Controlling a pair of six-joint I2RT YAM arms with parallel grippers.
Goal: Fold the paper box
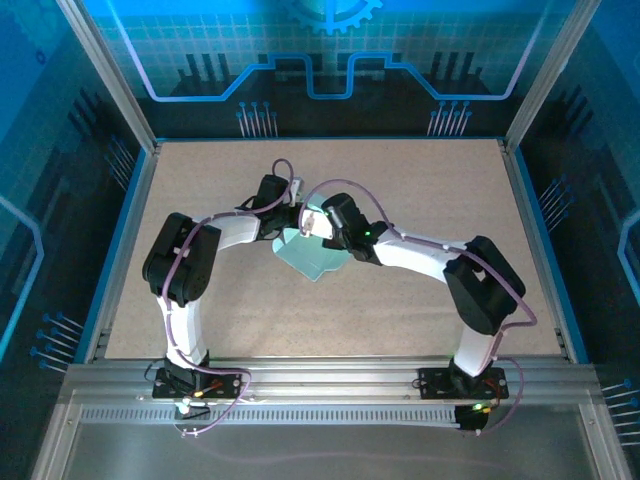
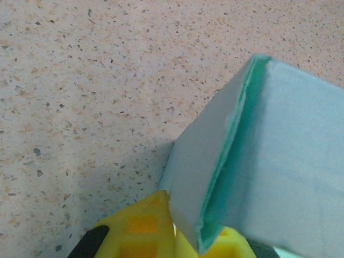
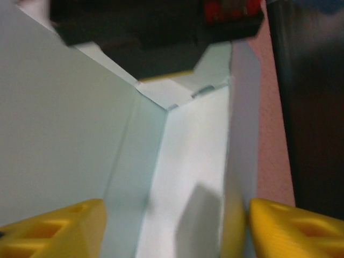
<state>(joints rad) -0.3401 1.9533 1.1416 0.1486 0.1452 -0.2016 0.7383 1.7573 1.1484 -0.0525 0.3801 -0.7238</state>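
Between the yellow fingers (image 2: 142,231) of the left hand (image 2: 188,239) we find a folded edge of the pale mint thin-card paper box (image 2: 290,161). The hand is closed and pinches that doubled wall, whose greener inner face shows in the crease. We note the pinched wall rising at a tilt from the fingers, with a broad panel spreading to its right in the left wrist view. Beneath it lies the speckled beige bench (image 2: 80,80), where the card throws a shadow.

The right hand (image 3: 177,231) stands open, its two yellow fingers wide apart. We see it reaching into the interior of the box. A pale panel runs between the fingers and a large side panel stands to the left. A thin upright wall stands just beside the finger at the right of that view; whether the two touch we cannot tell. At the far end two walls meet in a corner, and beyond it sits a dark blurred housing (image 3: 150,32) with a red patch.

From above, we record both white arms (image 1: 420,255) meeting over the middle of the bench. The box sits beneath the two hands, with one flat flap spread toward the near edge.
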